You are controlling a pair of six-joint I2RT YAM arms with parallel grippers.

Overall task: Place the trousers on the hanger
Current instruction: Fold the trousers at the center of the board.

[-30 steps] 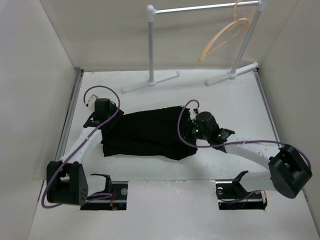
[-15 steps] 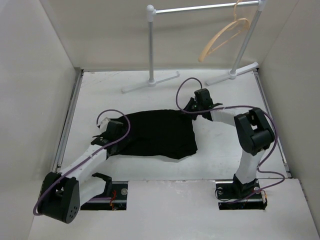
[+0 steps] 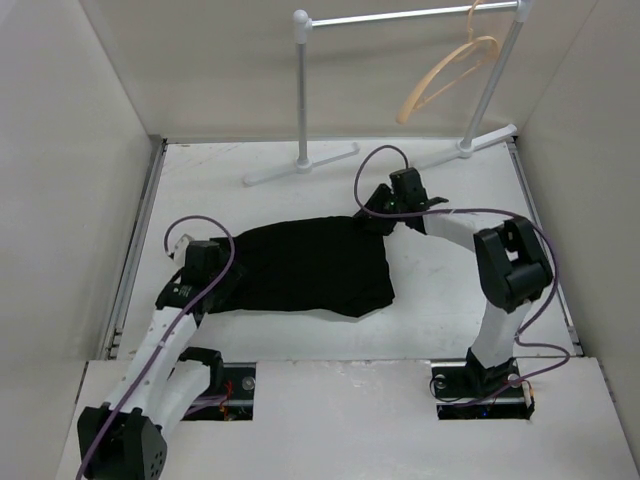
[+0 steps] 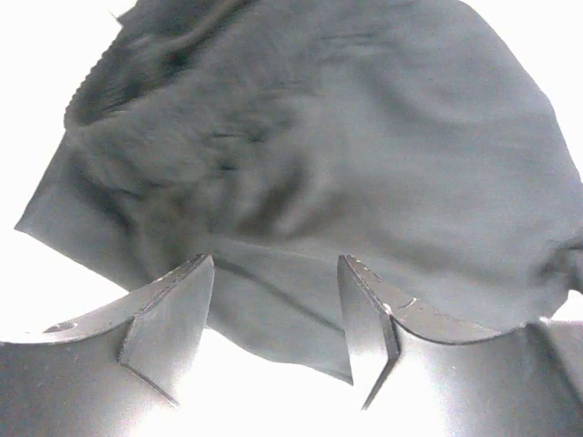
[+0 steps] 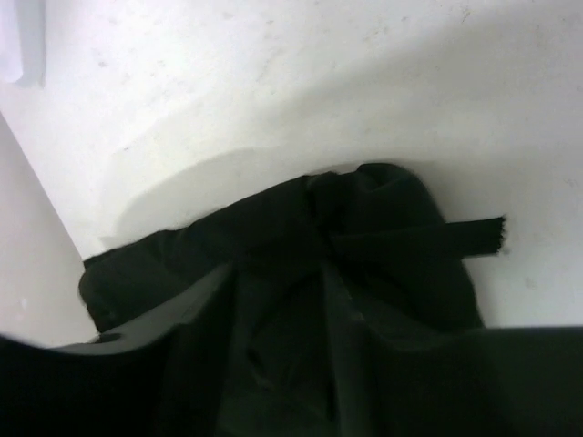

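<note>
Black soft-fabric trousers (image 3: 305,268) lie on the white table (image 3: 450,300), between my two arms and well apart from the thin tan curved hanger (image 3: 447,73). The hanger hangs on the silver metal rail (image 3: 400,17) at the back.

A second ago the cloth was already a flat, broad sheet with both grippers low at its ends. Since then it has hardly changed in shape. The right arm has swung up to the far right corner, and the left arm has pulled back towards the near left edge. I read that as repositioning the grippers before any lift; nothing is on the hanger yet.

The left gripper (image 4: 273,273) is spread, its two dark wedge-shaped fingers (image 4: 168,319) standing apart over the near hem, gripping nothing. The right gripper (image 3: 383,208) sits at a gathered knot of fabric. In its wrist view the folds converge towards it and a narrow strip sticks out sideways, but dark fingers and dark cloth merge. I cannot tell whether it is pinching.

The fabric looks matte and limp, with soft creases and a ribbed band at one end.
</note>
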